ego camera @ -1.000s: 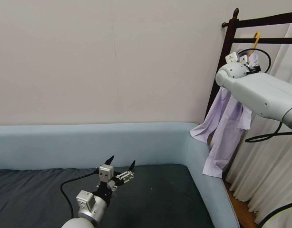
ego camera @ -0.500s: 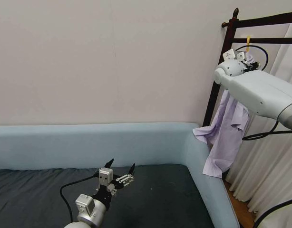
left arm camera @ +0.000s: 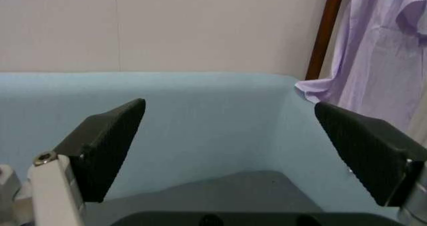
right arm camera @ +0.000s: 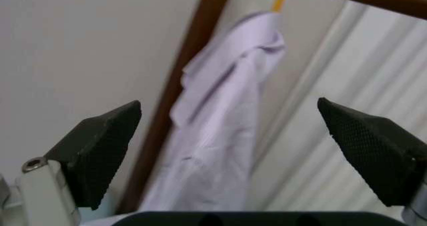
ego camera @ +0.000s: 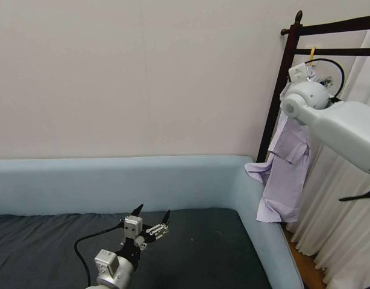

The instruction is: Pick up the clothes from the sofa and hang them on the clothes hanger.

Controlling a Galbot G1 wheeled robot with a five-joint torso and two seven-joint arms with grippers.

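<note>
- Lilac and thin, the shirt [ego camera: 288, 158] is hanging in soft vertical folds from a narrow yellow hook [ego camera: 312, 53], which is sitting on the lower rail of the clothes rack [ego camera: 280, 96].
- The rack is showing dark, polished wood, with a straight upright post and a small turned knob on top; it is standing just beyond the right end of the sofa [ego camera: 112, 177].
- One loose sleeve of the shirt is reaching out to the sofa's back right corner; I cannot tell whether it is touching the armrest there.
- The right gripper [right arm camera: 228, 103] is hovering high just below the rack's lower rail, close to the shirt's collar. Its two black wedge-shaped fingers [right arm camera: 100, 148] with ribbed pads are standing wide apart and are gripping nothing.
- The left gripper [ego camera: 153, 211] is waiting low over the sofa's seat cushion [ego camera: 203, 247], near the front edge of the seat. Its pointed dark jaws are also spreading wide, with nothing between them.
- The sofa is showing pale blue smooth upholstery with rounded edges, while the seat cushion is dark grey and matte.
- A white pleated curtain [ego camera: 348, 205] is falling behind the rack, and a plain cream wall [ego camera: 143, 72] is standing behind the sofa.
</note>
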